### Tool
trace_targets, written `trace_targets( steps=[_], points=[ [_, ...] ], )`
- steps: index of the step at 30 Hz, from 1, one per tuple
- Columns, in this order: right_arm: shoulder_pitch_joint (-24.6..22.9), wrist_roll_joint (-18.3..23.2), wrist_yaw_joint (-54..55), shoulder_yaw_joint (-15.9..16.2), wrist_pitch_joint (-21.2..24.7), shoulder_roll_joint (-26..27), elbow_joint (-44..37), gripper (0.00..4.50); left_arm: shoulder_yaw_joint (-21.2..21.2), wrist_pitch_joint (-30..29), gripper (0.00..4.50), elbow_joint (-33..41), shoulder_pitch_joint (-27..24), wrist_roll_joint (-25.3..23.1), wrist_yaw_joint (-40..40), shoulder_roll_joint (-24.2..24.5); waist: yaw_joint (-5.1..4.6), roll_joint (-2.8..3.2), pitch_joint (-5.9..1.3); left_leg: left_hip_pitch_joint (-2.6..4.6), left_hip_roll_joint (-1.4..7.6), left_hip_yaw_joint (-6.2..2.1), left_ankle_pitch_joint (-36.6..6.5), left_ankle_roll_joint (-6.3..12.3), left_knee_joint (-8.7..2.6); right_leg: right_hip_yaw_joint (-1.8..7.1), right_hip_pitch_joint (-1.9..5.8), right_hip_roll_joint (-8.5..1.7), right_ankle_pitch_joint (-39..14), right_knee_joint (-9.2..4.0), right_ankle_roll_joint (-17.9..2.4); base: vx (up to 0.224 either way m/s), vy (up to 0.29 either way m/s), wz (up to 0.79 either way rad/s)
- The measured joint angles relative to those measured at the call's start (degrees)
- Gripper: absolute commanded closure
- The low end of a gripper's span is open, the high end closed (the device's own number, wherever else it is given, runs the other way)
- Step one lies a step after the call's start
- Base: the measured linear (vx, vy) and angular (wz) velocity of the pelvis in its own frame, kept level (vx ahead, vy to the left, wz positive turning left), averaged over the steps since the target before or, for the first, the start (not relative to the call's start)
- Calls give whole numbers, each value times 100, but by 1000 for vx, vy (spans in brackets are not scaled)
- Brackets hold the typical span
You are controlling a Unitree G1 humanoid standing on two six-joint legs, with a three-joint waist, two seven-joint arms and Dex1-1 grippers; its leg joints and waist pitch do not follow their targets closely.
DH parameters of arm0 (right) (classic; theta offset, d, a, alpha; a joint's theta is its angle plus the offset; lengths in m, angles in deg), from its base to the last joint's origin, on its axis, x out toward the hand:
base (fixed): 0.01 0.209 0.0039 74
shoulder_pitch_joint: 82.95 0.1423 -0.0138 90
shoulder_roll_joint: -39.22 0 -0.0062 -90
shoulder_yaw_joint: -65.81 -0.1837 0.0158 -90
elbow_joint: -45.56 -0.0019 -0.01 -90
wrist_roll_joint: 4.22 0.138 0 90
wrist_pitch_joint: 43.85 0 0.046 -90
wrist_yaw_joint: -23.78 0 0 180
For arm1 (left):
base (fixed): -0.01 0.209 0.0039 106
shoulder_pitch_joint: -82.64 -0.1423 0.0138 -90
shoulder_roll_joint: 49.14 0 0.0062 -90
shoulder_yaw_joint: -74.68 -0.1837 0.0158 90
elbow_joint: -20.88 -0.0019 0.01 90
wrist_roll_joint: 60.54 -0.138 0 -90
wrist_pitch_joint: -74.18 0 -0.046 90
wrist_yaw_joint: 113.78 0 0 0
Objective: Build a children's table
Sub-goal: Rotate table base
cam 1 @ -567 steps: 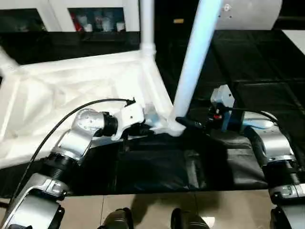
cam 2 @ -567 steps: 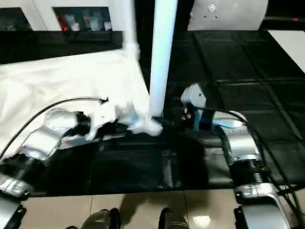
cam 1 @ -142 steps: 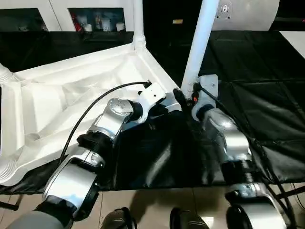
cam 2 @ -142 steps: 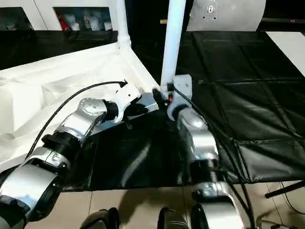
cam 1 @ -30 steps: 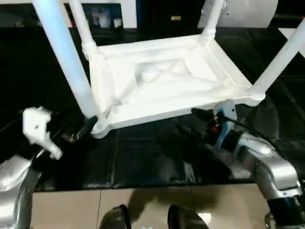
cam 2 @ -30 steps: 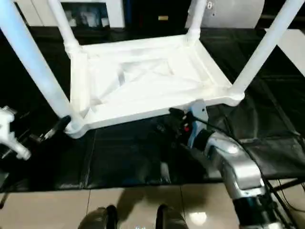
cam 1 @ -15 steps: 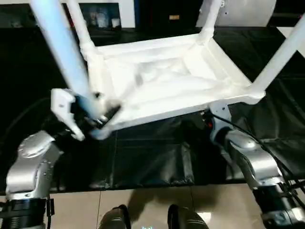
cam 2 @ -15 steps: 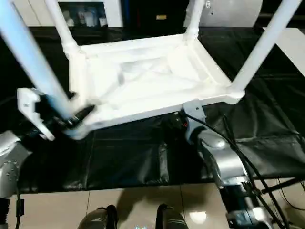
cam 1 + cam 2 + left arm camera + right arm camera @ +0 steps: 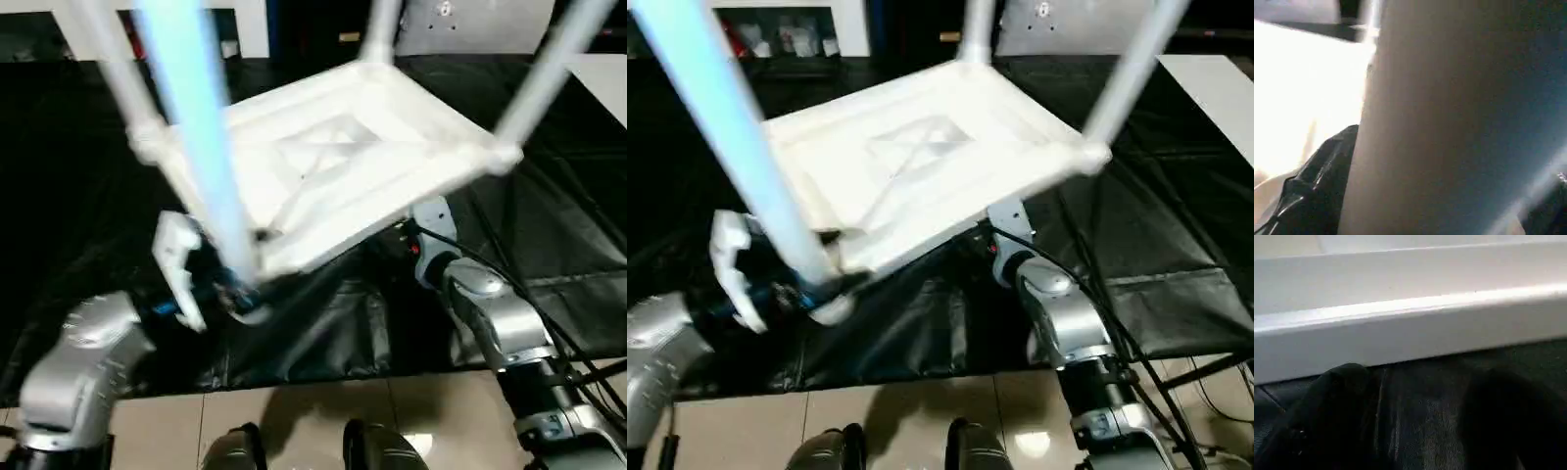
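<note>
Children's table (image 9: 343, 166) is seen upside down in the upper middle of the frame, tilted, its near edge lifted off the black mat (image 9: 549, 245). All four legs appear seated in the corner sockets, but leg work goes on; the table is being turned, still upside down, to bring a leg to both grippers. The left gripper (image 9: 220, 284) is spread wide at the base of the near-left leg (image 9: 201, 127), apparently around it. The right gripper (image 9: 985, 243) is spread wide under the near edge.
</note>
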Motion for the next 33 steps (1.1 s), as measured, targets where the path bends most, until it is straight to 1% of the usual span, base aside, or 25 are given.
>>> trace_targets(
  steps=[3,6,10,15,18,20,22,25,28,30,33],
  points=[
    [82,-73,-135,85,-182,65,136,0,-277,-45,14,10,85,0,75,-201,-31,0,0,-1,4,1,0,0,-1,-1,-4,3,1,4,1,0,0,0],
    [222,-119,-192,124,-286,171,264,0,-401,-84,14,16,123,-3,146,-350,-71,0,0,-1,6,1,0,0,-3,-2,-6,6,0,3,1,0,0,0],
    [449,-269,-160,93,-394,300,542,0,-637,-93,14,10,228,-89,290,-566,-56,0,0,-6,6,1,1,3,0,-1,-5,6,0,-1,1,0,0,0],
    [486,-285,-145,81,-547,441,659,0,-868,-79,14,6,315,-175,392,-775,-49,0,0,-5,6,3,3,9,0,-2,-5,6,0,1,1,0,0,0],
    [553,-296,-137,75,-582,506,742,0,-976,90,14,-213,497,-337,536,-955,-32,0,0,-5,7,3,1,5,8,-3,-3,6,3,4,-3,0,0,0],
    [634,-308,-129,68,-632,592,801,0,-985,256,14,-447,698,-468,686,-1069,-54,0,0,-4,8,2,2,5,14,-1,-2,6,13,5,-4,0,0,0],
    [699,-318,-109,55,-708,664,902,0,-956,385,14,-630,873,-573,818,-1107,-55,1,0,-4,8,2,4,6,16,-1,-1,6,17,6,-3,0,0,0],
    [779,-306,-42,-61,-734,658,1037,0,-905,584,14,-885,1049,-699,905,-1118,-24,1,0,-4,8,2,4,6,18,-1,0,6,18,5,-4,0,0,0],
    [846,-289,32,-187,-817,550,1175,0,-849,874,14,-1175,1247,-907,1010,-1130,33,1,0,-8,8,2,5,10,25,-2,3,4,20,5,-5,0,0,0],
    [844,-211,-65,-369,-937,349,1202,0,-853,1112,14,-1443,1403,-1067,1077,-1200,77,1,0,-11,6,2,10,21,36,-3,5,0,23,6,-5,0,0,0],
    [802,-156,-123,-621,-1003,44,1233,0,-774,1329,14,-1738,1589,-1187,1212,-1202,115,1,0,-12,6,2,10,22,49,-2,8,-1,36,6,-9,0,0,0]
  ],
)
